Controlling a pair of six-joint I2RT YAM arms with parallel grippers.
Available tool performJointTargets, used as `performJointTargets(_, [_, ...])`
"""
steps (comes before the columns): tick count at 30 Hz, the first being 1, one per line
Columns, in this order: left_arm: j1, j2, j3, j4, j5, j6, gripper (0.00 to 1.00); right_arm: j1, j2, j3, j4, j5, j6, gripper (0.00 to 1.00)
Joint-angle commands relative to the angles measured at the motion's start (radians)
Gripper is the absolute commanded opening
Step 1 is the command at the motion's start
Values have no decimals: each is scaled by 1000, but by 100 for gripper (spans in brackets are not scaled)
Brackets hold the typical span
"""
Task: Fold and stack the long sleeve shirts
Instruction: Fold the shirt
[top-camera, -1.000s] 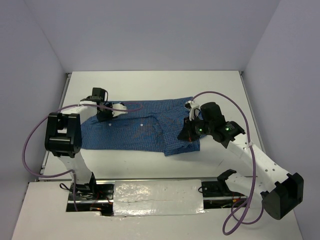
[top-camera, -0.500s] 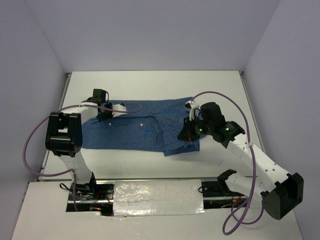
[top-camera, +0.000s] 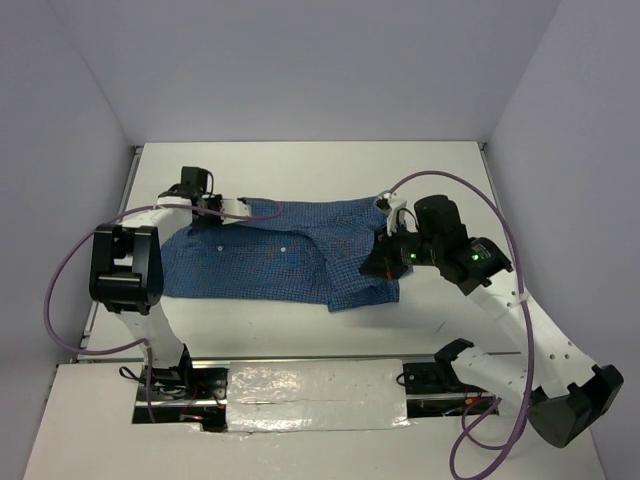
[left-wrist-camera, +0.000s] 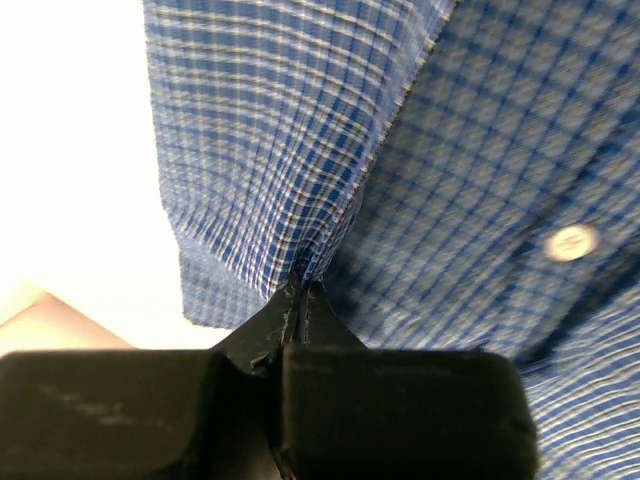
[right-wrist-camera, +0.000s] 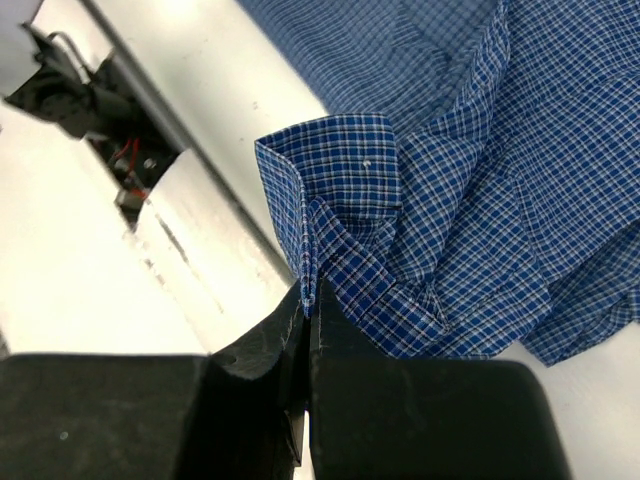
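Observation:
The long sleeve shirt (top-camera: 285, 255), blue finely checked cloth, lies spread across the middle of the white table. At its far left edge my left gripper (top-camera: 245, 211) is shut on a pinched ridge of the cloth (left-wrist-camera: 300, 230); a white button (left-wrist-camera: 571, 242) shows to the right of the left gripper (left-wrist-camera: 303, 290). Over the shirt's bunched right end my right gripper (top-camera: 375, 268) is shut on a cuff-like edge (right-wrist-camera: 335, 165). In the right wrist view the right gripper (right-wrist-camera: 308, 300) holds that edge lifted, and crumpled folds of the shirt (right-wrist-camera: 500, 200) hang to the right.
A shiny strip (top-camera: 310, 385) covers the near table edge between the arm bases. Purple cables (top-camera: 60, 300) loop beside both arms. Grey walls close the table (top-camera: 300, 170) on three sides. The right wrist view shows the base mount with wires (right-wrist-camera: 80, 80).
My left gripper has closed on the shirt's far left edge and drawn it a little toward the back left. The right arm has risen slightly, still holding its cloth.

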Motion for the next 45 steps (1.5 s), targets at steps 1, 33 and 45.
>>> performJointTargets(1, [17,-46,50,-43,-11,89,0,3,-18,68,-134,-74,-57,0])
performJointTargets(33, [70,-51,-108,-132,-87,281,31,6,46,-65,-53,-255,-65,0])
performJointTargets(45, [34,-135,219,-454,402,91,89,3,51,-108,27,-226,-12,0])
